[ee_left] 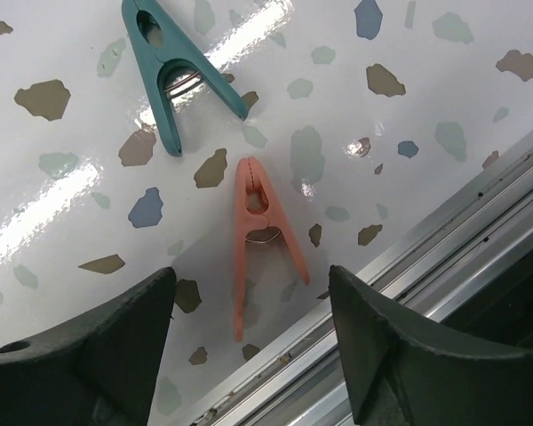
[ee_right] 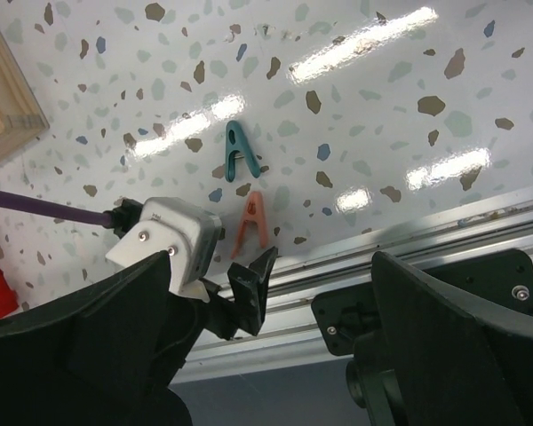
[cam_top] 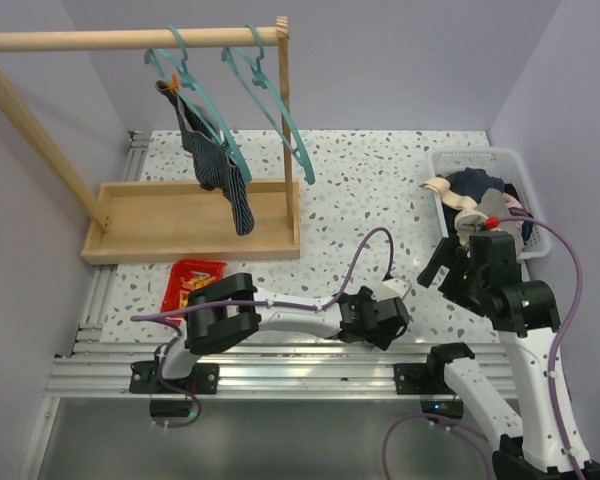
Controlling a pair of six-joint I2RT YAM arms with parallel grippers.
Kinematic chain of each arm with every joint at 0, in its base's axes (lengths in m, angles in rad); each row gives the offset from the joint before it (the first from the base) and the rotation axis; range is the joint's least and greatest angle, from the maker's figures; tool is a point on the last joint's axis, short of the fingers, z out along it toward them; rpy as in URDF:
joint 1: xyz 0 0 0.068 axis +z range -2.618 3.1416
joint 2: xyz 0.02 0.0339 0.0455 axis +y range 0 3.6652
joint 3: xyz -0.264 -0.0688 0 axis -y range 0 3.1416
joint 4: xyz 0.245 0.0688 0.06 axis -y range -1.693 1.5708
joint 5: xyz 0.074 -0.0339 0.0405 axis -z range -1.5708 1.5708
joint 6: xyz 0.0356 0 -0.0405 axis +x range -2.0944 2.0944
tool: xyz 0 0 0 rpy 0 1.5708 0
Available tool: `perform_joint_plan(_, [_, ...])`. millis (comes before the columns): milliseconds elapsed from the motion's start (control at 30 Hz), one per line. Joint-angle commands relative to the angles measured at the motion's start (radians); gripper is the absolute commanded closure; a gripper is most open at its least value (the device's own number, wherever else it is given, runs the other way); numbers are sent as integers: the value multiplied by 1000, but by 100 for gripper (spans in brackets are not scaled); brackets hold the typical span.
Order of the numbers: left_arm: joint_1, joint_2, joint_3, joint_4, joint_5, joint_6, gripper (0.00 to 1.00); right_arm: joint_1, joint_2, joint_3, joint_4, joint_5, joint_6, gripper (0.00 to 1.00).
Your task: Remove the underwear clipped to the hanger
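Note:
The dark navy striped underwear (cam_top: pixel 218 168) hangs from the left teal hanger (cam_top: pixel 185 75), held by an orange clip (cam_top: pixel 167 87). The right teal hanger (cam_top: pixel 277 112) is bare. The grey-beige underwear (cam_top: pixel 452 194) lies in the white basket (cam_top: pixel 485 157). My left gripper (cam_top: pixel 405 305) is open and empty, low over the table's near edge, above a salmon clip (ee_left: pixel 259 232) and a teal clip (ee_left: pixel 173 67). My right gripper (cam_top: pixel 438 268) is open and empty beside the basket. The right wrist view shows the left gripper (ee_right: pixel 253 288) and both clips (ee_right: pixel 238 149).
The wooden rack's rod (cam_top: pixel 120 40) and base tray (cam_top: pixel 130 245) stand at the back left. A red tray (cam_top: pixel 192 283) with clips lies in front of it. Dark cloth (cam_top: pixel 480 185) also fills the basket. An aluminium rail (ee_left: pixel 426 240) runs along the table's near edge.

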Motion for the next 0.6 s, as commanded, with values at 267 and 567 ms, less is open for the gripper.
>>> perform_joint_plan(267, [-9,59,-6,36,-41,-7,63,2,27,23,28,9,15,2])
perform_joint_plan(567, [-7,-96,-167,-39,-167,-53,93,0,30,25,34,10,11,2])
